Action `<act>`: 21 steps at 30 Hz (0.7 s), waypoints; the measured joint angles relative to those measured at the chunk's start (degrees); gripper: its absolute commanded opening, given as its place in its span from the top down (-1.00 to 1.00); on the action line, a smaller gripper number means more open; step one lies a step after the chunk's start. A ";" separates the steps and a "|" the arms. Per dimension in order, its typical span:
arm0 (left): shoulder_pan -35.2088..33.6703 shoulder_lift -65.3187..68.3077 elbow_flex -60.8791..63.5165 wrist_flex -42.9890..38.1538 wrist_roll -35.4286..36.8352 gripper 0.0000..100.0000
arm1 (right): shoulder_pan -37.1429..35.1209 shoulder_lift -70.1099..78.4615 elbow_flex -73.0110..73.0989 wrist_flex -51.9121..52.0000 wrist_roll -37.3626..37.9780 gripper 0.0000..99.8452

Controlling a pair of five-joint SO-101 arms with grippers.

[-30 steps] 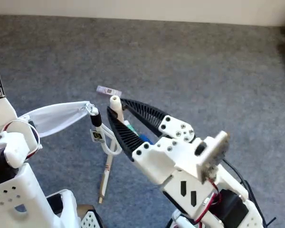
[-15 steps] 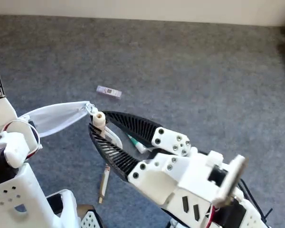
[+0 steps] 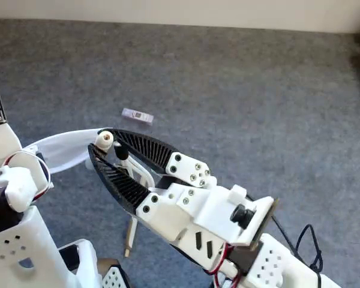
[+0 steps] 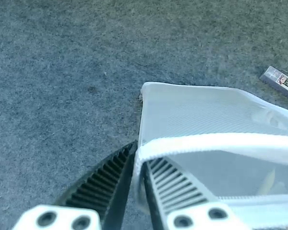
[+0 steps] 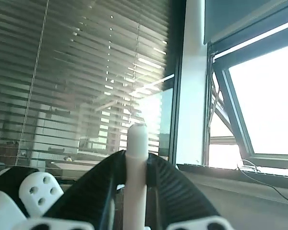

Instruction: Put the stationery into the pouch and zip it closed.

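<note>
A white mesh pouch (image 3: 66, 150) hangs above the grey carpet, and my left gripper (image 4: 138, 155) is shut on its rim (image 4: 192, 143). My right gripper (image 3: 100, 144) is shut on a cream-white pen (image 3: 103, 138), whose tip is at the pouch's far corner. In the right wrist view the same pen (image 5: 137, 143) stands up between the black ribbed fingers (image 5: 173, 187). The pouch's white strap loop with its black end hangs by the right gripper. A wooden pencil (image 3: 131, 229) lies on the carpet below it, and a small flat eraser-like piece (image 3: 137, 115) lies just beyond the pouch.
Grey carpet (image 3: 258, 90) covers the whole work surface. The left arm's white body (image 3: 15, 198) fills the near left corner. The right arm (image 3: 228, 222) crosses the near middle. A pale wall edge (image 3: 180, 12) runs along the back.
My right gripper has swung left with the pen, from beside the strap loop to the pouch's corner, and its wrist has rolled over. The pouch and the left arm have stayed put.
</note>
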 measured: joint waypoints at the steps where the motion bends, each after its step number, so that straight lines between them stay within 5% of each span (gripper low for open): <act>1: 0.00 0.00 0.00 0.00 0.00 0.99 | 0.00 0.35 0.88 -2.11 0.00 0.99; 21: 0.00 0.00 0.00 0.00 0.00 0.99 | 2.81 26.81 2.46 -24.35 0.00 0.99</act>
